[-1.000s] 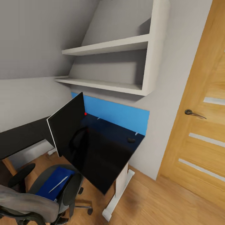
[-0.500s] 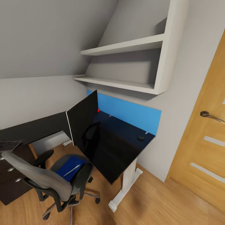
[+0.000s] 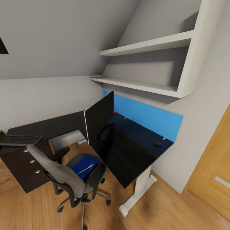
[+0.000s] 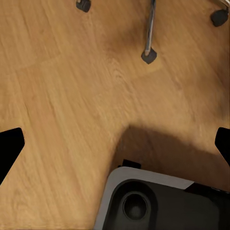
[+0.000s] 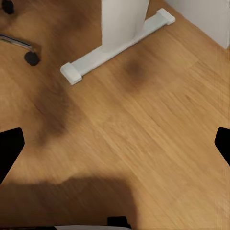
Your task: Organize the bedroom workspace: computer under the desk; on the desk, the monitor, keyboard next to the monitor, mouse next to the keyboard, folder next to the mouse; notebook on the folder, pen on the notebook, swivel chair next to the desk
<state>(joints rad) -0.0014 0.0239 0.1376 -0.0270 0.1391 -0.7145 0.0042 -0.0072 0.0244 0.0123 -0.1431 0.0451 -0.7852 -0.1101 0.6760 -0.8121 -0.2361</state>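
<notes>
My head view looks down on the desk [image 3: 60,126], an L-shaped black top running from the left edge of the frame to the blue wall panel [image 3: 150,116] at centre right. A white leg [image 3: 140,188] supports its near corner at lower centre. Open wood floor [image 3: 179,210] lies to the lower right of that leg.

The monitor [image 3: 99,123] stands on the desk at frame centre, upright, its long axis running from lower left to upper right, red dot at its lower right corner. The mouse [image 3: 157,143] rests on the desk top near the panel, right of centre. The keyboard [image 3: 19,140] lies flat at the far left, long axis roughly horizontal in the frame.

The swivel chair [image 3: 68,179] stands at lower left, just beside the desk edge. The folder [image 3: 81,164] lies on its seat, with the pen [image 3: 88,167] on top, slanting lower left to upper right.

My left gripper [image 4: 115,148] and right gripper [image 5: 115,146] both show dark fingertips at opposite frame edges, spread wide apart over bare floor, holding nothing.
</notes>
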